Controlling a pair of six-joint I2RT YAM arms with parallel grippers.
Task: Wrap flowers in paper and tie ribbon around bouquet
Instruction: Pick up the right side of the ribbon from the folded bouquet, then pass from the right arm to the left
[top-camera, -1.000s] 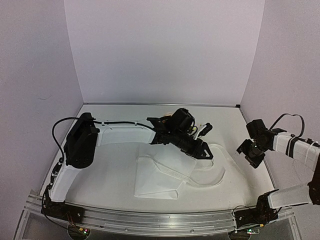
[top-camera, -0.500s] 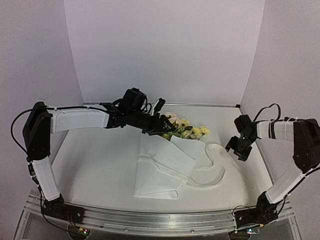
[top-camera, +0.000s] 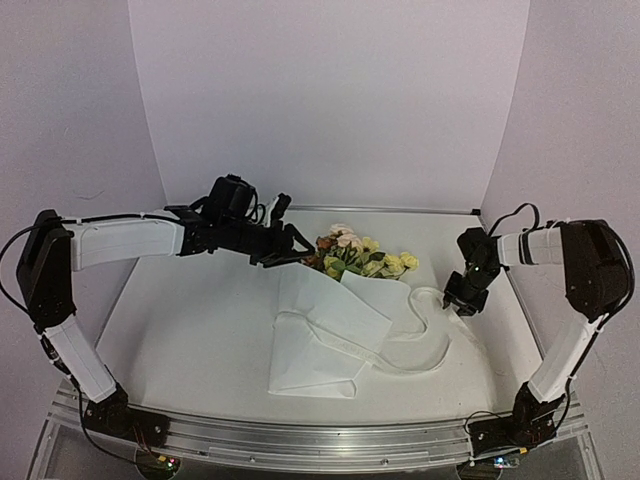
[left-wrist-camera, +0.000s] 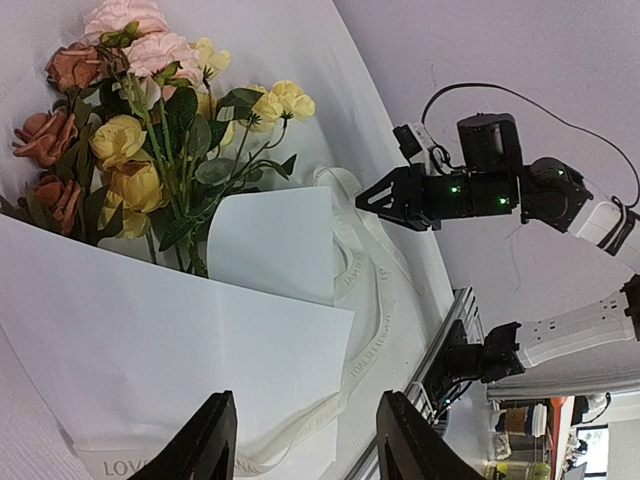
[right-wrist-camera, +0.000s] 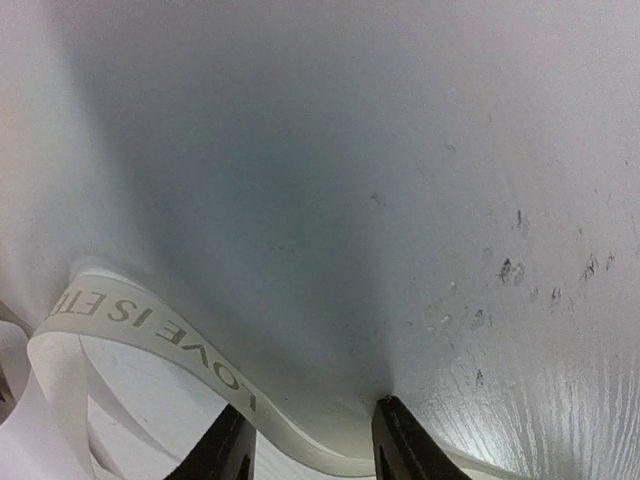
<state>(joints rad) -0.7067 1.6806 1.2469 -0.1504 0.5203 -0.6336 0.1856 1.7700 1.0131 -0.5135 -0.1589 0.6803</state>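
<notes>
Now my right gripper (right-wrist-camera: 310, 448) sits low on the table (right-wrist-camera: 420, 200), its two fingers apart, with the printed cream ribbon (right-wrist-camera: 160, 335) running through the gap between them. The jaws have narrowed over the past second, yet I see no pinch on the strip and nothing is lifted. A second ago this arm hung clear at the right edge; it has since reached in and come down onto the far loop of the ribbon. From there the ribbon curls in slack loops across the bare tabletop toward the paper (top-camera: 320, 340). The sheet lies folded in flat white flaps at centre, with the near end of the strip beside its right edge. The flowers (top-camera: 355, 255), yellow, pink and cream, spill out of the sheet's far opening, their stems hidden under the fold. Beyond them my left gripper (top-camera: 290, 243) hovers at the rear left, just beside the blooms, its fingers parted and empty. A second ago that arm lay across the bundle and hid the flowers; it has pulled back and uncovered them. I judge the wrapping to be done, if loosely, and the work to be turning to the tie. The bouquet (top-camera: 340, 300) lies unbound on the table, nothing circles it, and the ribbon has yet to be caught. With neither gripper pressing the flaps, my worry is that the paper eases open while I draw the strip in.
</notes>
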